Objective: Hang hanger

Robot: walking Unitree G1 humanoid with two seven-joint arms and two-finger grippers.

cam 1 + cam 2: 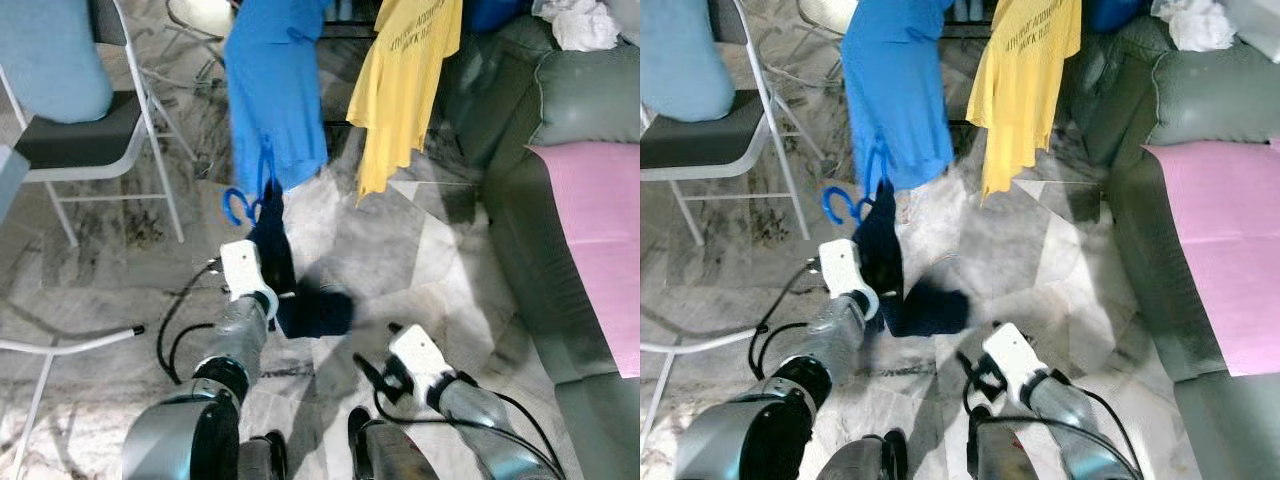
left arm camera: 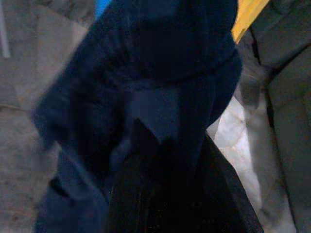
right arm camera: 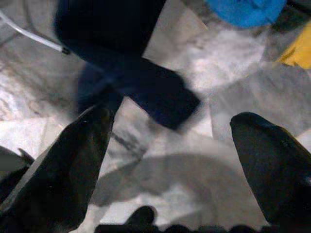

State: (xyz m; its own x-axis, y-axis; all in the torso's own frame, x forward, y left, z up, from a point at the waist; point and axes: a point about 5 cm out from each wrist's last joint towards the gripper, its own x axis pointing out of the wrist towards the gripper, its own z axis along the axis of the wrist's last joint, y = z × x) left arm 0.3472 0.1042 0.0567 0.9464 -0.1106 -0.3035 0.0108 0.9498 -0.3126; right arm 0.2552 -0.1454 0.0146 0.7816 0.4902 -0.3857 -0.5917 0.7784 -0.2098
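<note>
— Two garments hang ahead; what stands at the far left?
— A white-framed chair (image 1: 95,140) with a dark seat, on the marble floor (image 1: 400,250).
— And the hanger?
— The blue hanger (image 1: 845,203) shows its hook just below the hem of the blue shirt (image 1: 275,90); a dark navy garment (image 1: 290,285) drapes from it down toward the floor.
— Which arm has it?
— The left gripper (image 1: 262,262) is raised into that navy cloth. In the left wrist view the fabric wraps the fingers (image 2: 146,194), so whether they are closed is not clear.
— Further right?
— A yellow shirt (image 1: 405,80) hangs beside the blue one. The right gripper (image 3: 175,160) sits low over the floor, fingers spread wide and holding nothing. A grey sofa (image 1: 560,120) with a pink cover (image 1: 600,230) is at the far right.
</note>
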